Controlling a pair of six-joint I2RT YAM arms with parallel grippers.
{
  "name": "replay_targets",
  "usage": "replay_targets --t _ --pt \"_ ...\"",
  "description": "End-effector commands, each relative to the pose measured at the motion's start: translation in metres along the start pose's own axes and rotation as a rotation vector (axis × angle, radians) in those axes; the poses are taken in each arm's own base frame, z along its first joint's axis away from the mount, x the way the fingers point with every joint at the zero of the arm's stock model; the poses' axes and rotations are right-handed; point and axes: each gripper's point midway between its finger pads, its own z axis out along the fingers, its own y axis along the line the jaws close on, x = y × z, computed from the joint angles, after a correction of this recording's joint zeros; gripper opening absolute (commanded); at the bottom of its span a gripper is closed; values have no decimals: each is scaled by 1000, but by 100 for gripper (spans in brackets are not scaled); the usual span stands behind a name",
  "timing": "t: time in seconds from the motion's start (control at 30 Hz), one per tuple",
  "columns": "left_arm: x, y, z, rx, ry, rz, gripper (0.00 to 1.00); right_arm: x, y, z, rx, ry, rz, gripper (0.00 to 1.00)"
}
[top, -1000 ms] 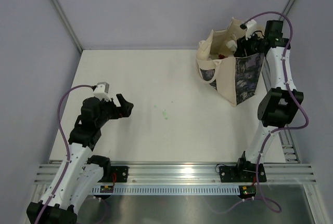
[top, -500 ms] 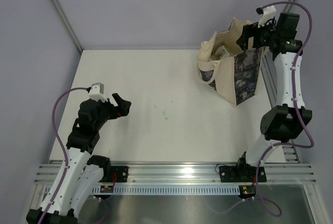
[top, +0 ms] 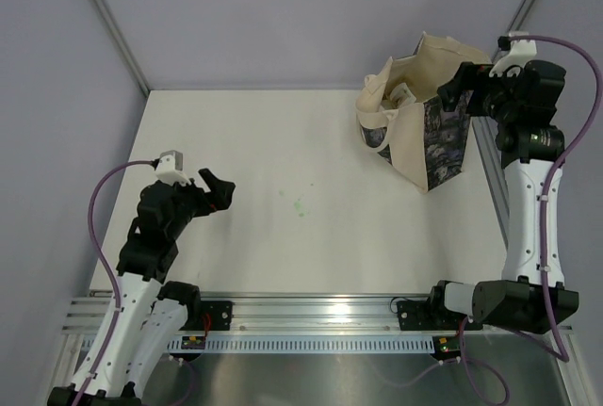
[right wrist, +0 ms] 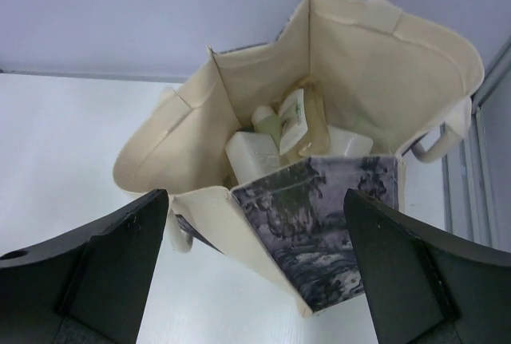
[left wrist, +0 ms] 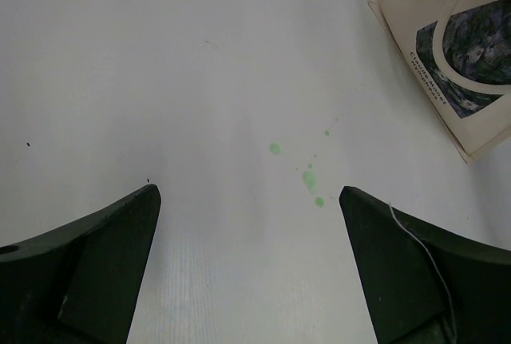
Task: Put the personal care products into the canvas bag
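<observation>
The canvas bag point(top: 415, 138) stands open at the back right of the table; its corner also shows in the left wrist view point(left wrist: 467, 81). Inside the canvas bag point(right wrist: 200, 144) lie personal care products: a white tube point(right wrist: 251, 158), a pale-green bottle point(right wrist: 268, 125), a labelled pouch point(right wrist: 294, 120) and a white piece point(right wrist: 348, 142). My right gripper point(top: 456, 86) hangs open and empty above the bag's right side, seen from its own wrist point(right wrist: 255, 196). My left gripper point(top: 221, 189) hovers open and empty over bare table at the left point(left wrist: 248, 190).
Small green stains point(top: 300, 205) mark the white table's middle point(left wrist: 308, 177). An aluminium rail point(top: 311, 312) runs along the near edge and another point(top: 499, 199) along the right side by the bag. Grey walls close in the back and sides.
My right gripper opened, rose out of the bag and drew back to the right. The left arm barely moved.
</observation>
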Motion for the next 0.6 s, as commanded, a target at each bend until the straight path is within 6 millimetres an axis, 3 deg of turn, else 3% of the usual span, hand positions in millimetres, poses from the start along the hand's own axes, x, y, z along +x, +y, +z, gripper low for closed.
replay_targets --t 0.0,0.33,0.57 --pt "-30 -22 -11 72 -82 -11 99 18 -5 -23 79 4 21 100" --pt "-29 -33 -32 128 -85 -20 99 79 -12 -41 164 91 123 99" --pt "-20 -31 -46 133 -84 -21 99 96 -14 -56 189 117 64 100"
